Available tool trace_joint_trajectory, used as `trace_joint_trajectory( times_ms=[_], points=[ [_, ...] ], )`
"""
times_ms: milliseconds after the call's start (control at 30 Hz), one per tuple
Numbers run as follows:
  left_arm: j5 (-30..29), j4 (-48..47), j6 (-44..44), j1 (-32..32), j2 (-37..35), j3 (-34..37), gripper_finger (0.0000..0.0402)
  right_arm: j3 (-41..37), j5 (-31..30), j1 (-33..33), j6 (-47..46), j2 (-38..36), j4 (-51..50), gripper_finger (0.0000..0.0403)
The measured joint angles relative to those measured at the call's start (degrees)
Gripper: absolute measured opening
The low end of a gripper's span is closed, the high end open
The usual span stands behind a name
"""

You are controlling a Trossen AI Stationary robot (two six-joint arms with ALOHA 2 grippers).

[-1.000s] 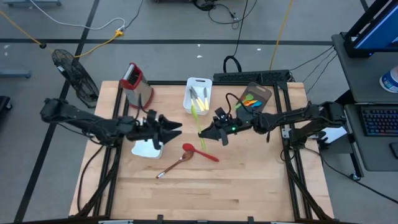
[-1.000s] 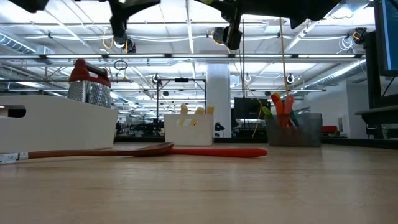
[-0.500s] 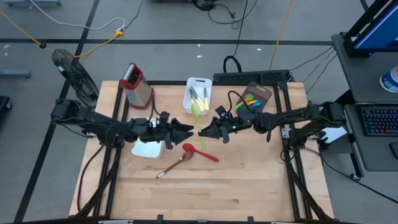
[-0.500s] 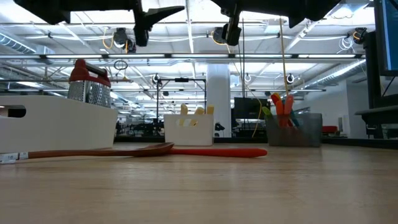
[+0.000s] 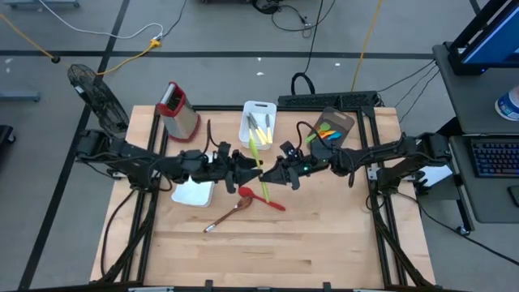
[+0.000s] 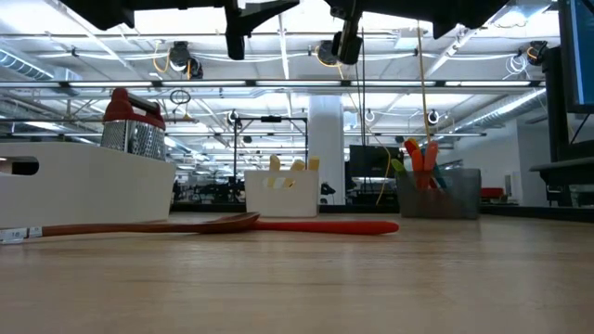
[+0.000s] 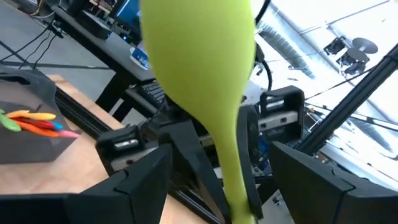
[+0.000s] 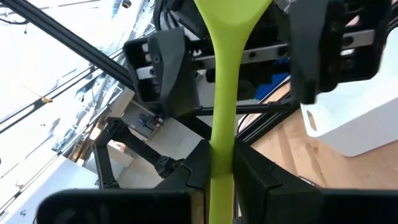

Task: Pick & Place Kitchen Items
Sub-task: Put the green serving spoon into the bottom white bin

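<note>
Above the middle of the desk (image 5: 324, 235), the right tool (image 5: 266, 173) pinches the handle of a lime-green spatula (image 5: 258, 156), holding it off the surface. The left tool (image 5: 248, 169) faces it, fingers spread either side of the spatula's handle. Below them a red spoon (image 5: 259, 197) and wooden spoon (image 5: 225, 215) lie touching.

light: bright, even overhead | shadows: faint | wrist views: close foreground blurred
</note>
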State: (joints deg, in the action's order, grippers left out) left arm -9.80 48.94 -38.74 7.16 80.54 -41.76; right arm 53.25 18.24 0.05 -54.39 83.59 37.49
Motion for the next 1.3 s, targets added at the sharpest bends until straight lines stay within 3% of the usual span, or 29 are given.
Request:
trace_joint_trajectory(
  times_ms=[467,667,867,1133,1300],
  points=[
    [1.48,-1.24,-2.17,-0.51,2.0,-0.59,0.0273,0.0,0.26,0.42,-0.44,0.0,0.01,0.0034],
    [5.42,-1.98,-0.82,-1.18,3.54,-4.28,0.0265,0.0,0.35,0.42,-0.46,0.0,-0.19,0.0034],
    [7.88,-5.88,-0.57,-2.41,3.51,-6.42,0.0187,0.0,0.09,0.42,-0.29,0.0,-0.44,0.0034],
    [10.18,-7.05,-2.05,-3.02,3.45,-6.6,0.0029,0.0,0.12,0.44,0.89,0.0,-0.74,0.0034],
    [11.6,-7.37,-3.56,-3.02,3.4,-6.62,0.0024,0.0,0.17,0.46,1.33,0.0,-0.72,0.0034]
  ],
)
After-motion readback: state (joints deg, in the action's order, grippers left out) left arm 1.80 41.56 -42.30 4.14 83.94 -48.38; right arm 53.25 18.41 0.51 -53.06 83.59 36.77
